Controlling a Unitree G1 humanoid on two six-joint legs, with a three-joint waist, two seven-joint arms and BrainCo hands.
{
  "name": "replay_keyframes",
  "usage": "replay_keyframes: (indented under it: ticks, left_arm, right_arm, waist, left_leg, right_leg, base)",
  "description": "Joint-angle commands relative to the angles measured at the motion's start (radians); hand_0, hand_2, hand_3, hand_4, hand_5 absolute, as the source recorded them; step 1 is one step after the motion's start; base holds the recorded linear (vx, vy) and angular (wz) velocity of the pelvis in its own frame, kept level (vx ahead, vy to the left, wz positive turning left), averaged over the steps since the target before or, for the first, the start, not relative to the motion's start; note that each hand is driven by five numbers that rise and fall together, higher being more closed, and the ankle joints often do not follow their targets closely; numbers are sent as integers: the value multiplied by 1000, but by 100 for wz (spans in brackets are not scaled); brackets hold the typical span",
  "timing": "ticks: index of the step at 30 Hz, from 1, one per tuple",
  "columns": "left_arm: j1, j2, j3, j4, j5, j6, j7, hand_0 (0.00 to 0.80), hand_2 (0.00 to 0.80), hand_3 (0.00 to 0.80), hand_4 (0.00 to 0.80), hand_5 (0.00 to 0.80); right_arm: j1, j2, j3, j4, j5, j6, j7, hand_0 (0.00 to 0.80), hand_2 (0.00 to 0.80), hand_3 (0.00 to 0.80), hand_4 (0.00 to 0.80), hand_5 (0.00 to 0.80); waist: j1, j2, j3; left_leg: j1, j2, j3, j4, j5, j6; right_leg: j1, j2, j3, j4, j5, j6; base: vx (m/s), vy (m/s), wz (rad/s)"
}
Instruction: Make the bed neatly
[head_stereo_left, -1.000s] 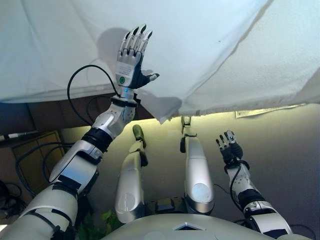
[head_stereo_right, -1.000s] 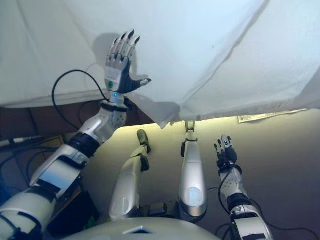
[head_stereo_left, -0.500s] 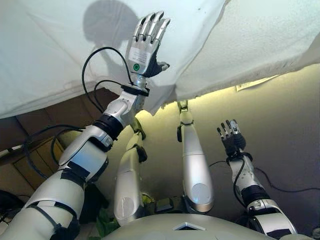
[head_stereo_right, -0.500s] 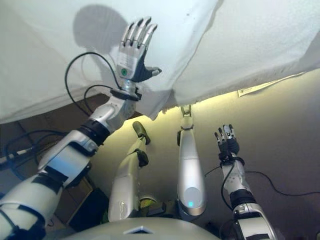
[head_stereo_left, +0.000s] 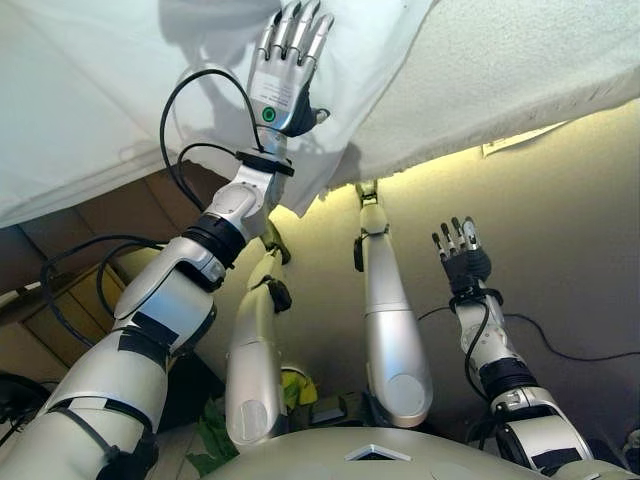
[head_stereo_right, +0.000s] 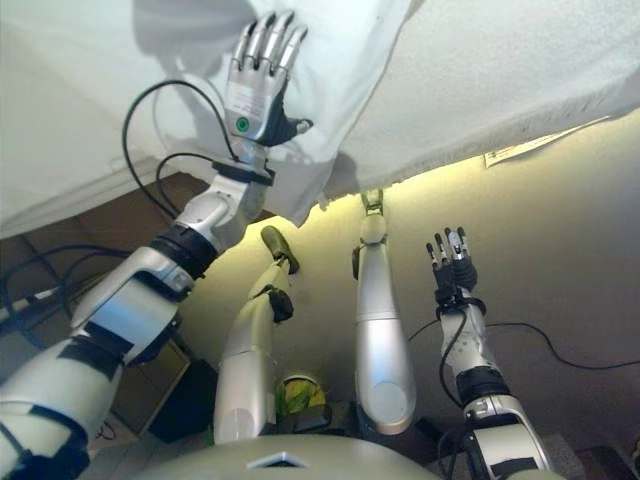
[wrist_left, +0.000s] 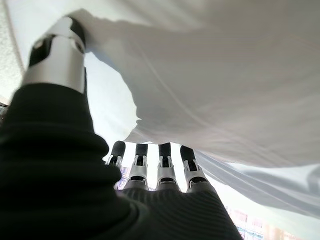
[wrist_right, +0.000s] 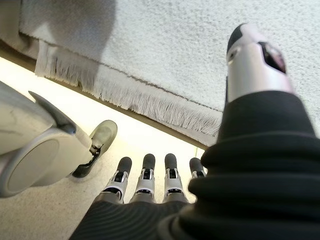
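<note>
A smooth white sheet (head_stereo_left: 100, 100) covers the left part of the bed, and its corner (head_stereo_left: 312, 185) hangs over the near edge. A textured white blanket (head_stereo_left: 520, 60) with a fringed edge (wrist_right: 135, 97) lies to the right of it. My left hand (head_stereo_left: 283, 85) is open, with straight fingers held above the sheet near the seam between the two cloths. In the left wrist view its fingers (wrist_left: 160, 165) point under a loose fold of the sheet (wrist_left: 210, 75). My right hand (head_stereo_left: 462, 262) is open and empty, held low over the floor in front of the bed edge.
A slip of paper (head_stereo_left: 515, 140) lies on the floor at the bed edge on the right. Brown furniture (head_stereo_left: 40, 320) stands low on the left under the bed edge. A green and yellow object (head_stereo_left: 292, 388) lies on the floor close to me.
The camera has shifted. My left hand has reached further across the sheet towards the seam, still flat and open. The right hand stays open over the floor.
</note>
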Motion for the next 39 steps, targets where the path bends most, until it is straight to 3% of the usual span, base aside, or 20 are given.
replay_keyframes:
  ticks: [1,2,3,4,15,16,17,20,28,32,39]
  left_arm:
    - [-100,28,39,-69,30,16,6,0,0,0,0,0]
    - [-111,26,37,-73,14,33,-27,0,0,0,0,0]
    - [-119,20,29,-72,17,68,-84,493,493,493,493,493]
    - [-121,16,25,-70,16,84,-112,800,800,800,800,800]
    - [-100,-15,5,-20,-19,90,-143,800,800,800,800,800]
    - [-86,-17,7,-16,-29,81,-139,800,800,800,800,800]
    - [-91,-9,14,-13,-41,67,-132,800,800,800,800,800]
    - [-56,9,31,-17,-95,13,-103,800,800,800,800,800]
    - [246,69,154,44,-219,-151,0,800,800,800,800,800]
    - [431,106,239,86,-320,-174,25,800,800,800,800,800]
    - [678,209,393,117,-445,-201,12,800,800,800,800,800]
  right_arm:
    - [48,-92,8,-52,49,-33,17,0,0,0,0,0]
    - [45,-98,7,-53,53,-31,19,0,0,0,0,0]
    - [42,-103,4,-57,51,-25,19,0,0,0,0,0]
    - [41,-105,3,-62,47,-21,16,0,0,0,0,0]
    - [65,-114,6,-58,36,-24,40,0,0,0,0,0]
    - [78,-114,8,-53,37,-23,46,0,0,0,0,0]
    - [72,-116,4,-52,36,-22,55,0,0,0,0,0]
    - [93,-113,-2,-51,24,-15,68,0,0,0,0,0]
    - [176,-96,-34,-13,-16,17,93,0,0,0,0,0]
    - [198,-66,-71,31,-48,28,99,0,0,0,0,0]
    - [247,-45,-116,65,-72,67,110,0,0,0,0,0]
  waist:
    - [-41,26,12]
    - [-42,29,12]
    - [-44,31,12]
    - [-45,31,12]
    - [-57,33,12]
    - [-53,34,12]
    - [-54,33,12]
    - [-46,35,12]
    - [3,24,12]
    - [52,20,12]
    - [132,24,-87]
  left_leg:
    - [-102,33,-71,152,14,-6]
    - [-103,30,-70,152,14,-6]
    - [-103,28,-70,152,15,-6]
    - [-104,27,-70,152,15,-6]
    - [-89,28,-57,150,23,-5]
    - [-62,31,-66,156,-3,-11]
    - [-80,28,-56,146,27,-5]
    - [-54,28,-60,142,25,-3]
    - [147,43,-96,123,9,-4]
    - [245,50,-125,107,6,-2]
    - [345,50,-151,-8,35,-1]
  right_leg:
    - [27,-34,-8,-47,53,55]
    - [23,-35,-6,-44,52,55]
    - [22,-34,-5,-43,52,54]
    - [21,-34,-4,-42,52,54]
    - [38,-43,0,-42,53,60]
    - [66,-43,-5,-34,23,65]
    - [49,-47,-5,-44,52,59]
    - [83,-52,-17,-41,45,57]
    - [310,-76,-86,-44,8,47]
    - [437,-95,-125,-62,-6,52]
    - [572,-105,-185,-147,-9,61]
  base:
    - [22,69,-3]
    - [11,65,-1]
    - [8,55,2]
    - [10,51,3]
    - [21,49,-2]
    - [0,47,-3]
    - [4,48,-3]
    - [-12,47,0]
    - [51,47,3]
    - [69,-15,23]
    - [75,15,22]
